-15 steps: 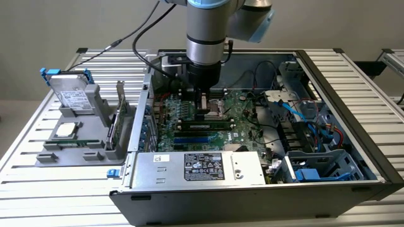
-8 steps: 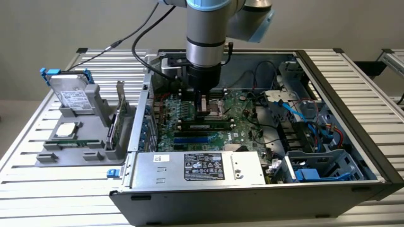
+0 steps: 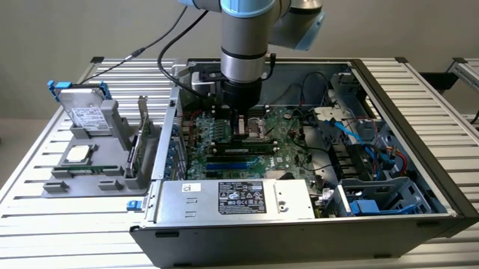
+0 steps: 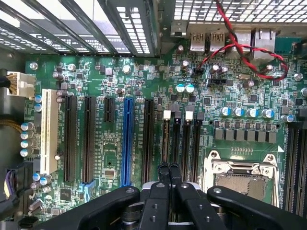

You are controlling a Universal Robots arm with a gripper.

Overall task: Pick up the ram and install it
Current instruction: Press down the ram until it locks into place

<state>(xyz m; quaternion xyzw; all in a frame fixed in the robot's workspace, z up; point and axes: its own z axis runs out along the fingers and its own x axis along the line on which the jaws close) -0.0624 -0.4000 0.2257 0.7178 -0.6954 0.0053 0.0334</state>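
Seen in the exterior view, the ribbed aluminium surface [image 3: 67, 224] carried a grey plastic fixture [image 3: 82, 188] to the exterior view's left of the open black computer case [image 3: 419, 224]. On the fixture stood a silver hard drive w/ blue tabs [image 3: 86, 115] and a square silver processor chip [image 3: 78, 153]. A green expansion card w/ metal bracket [image 3: 138, 148] stood upright on the side nearest the case.

Inside the case, at its near edge, sat the grey metal power-supply box w/ black label [image 3: 239, 199]. Behind it lay the green motherboard [image 3: 288, 134]. The silver-and-black robot arm [image 3: 243, 50] reached straight down into the case, gripper [image 3: 241, 130] low over the board's middle. The ram [image 3: 243, 149], a thin dark-green stick w/ black chips, lay lengthwise in a slot just below the jaws, between them and the power-supply box. Contact btwn jaws and ram: couldn't tell.

In the wrist view the gripper [image 4: 168, 167] had its jaws pressed together, the black fingertips [image 4: 163, 168] side by side w/ barely a slit, nothing visible pinched btwn them. They hung over the motherboard [image 4: 110, 143] above the narrow black memory slots. A long blue slot [image 4: 127, 139] lay to one side and the silver processor socket [image 4: 242, 175] to the other.

Toward the case's wall on the exterior view's right ran blue cables [image 3: 367, 140].
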